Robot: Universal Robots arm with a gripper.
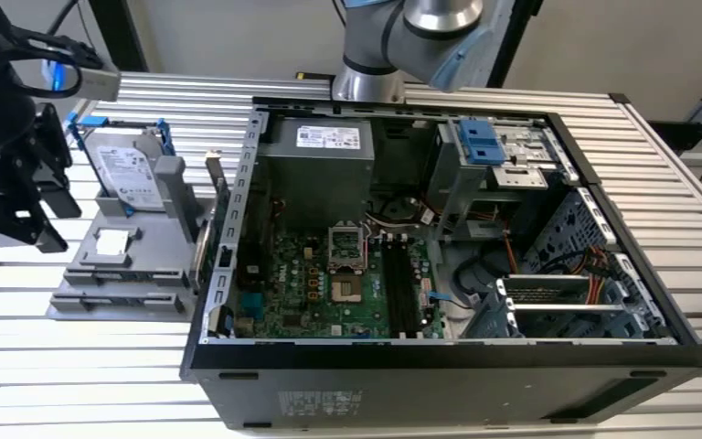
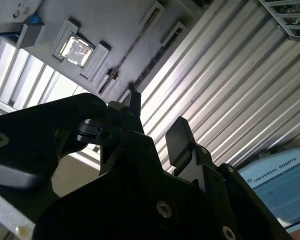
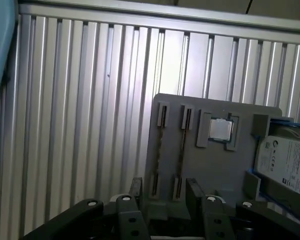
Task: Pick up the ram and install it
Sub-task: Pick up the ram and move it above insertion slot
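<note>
The ram [image 3: 182, 150] shows edge-on as a thin strip standing in a slot of the grey holder block [image 3: 215, 170], with a like strip [image 3: 160, 145] in the slot beside it. The same strip [image 2: 132, 50] is seen in the second wrist view. My gripper [image 3: 165, 189] hangs over the slatted table short of the holder, open, with nothing between its fingers [image 3: 194, 186]. In the exterior view the black gripper [image 1: 15, 224] sits at that view's far left, beside the holder [image 1: 120, 270]. The green motherboard [image 1: 314, 283] with its long black slots [image 1: 395, 283] lies inside the open case.
On the holder also sit a processor chip [image 3: 221, 130] and a silver hard drive in a blue frame [image 1: 125, 174]. The open computer case [image 1: 449, 352] takes up the middle of the ribbed metal table [image 1: 83, 366]. The arm's base [image 1: 369, 82] stands behind the case.
</note>
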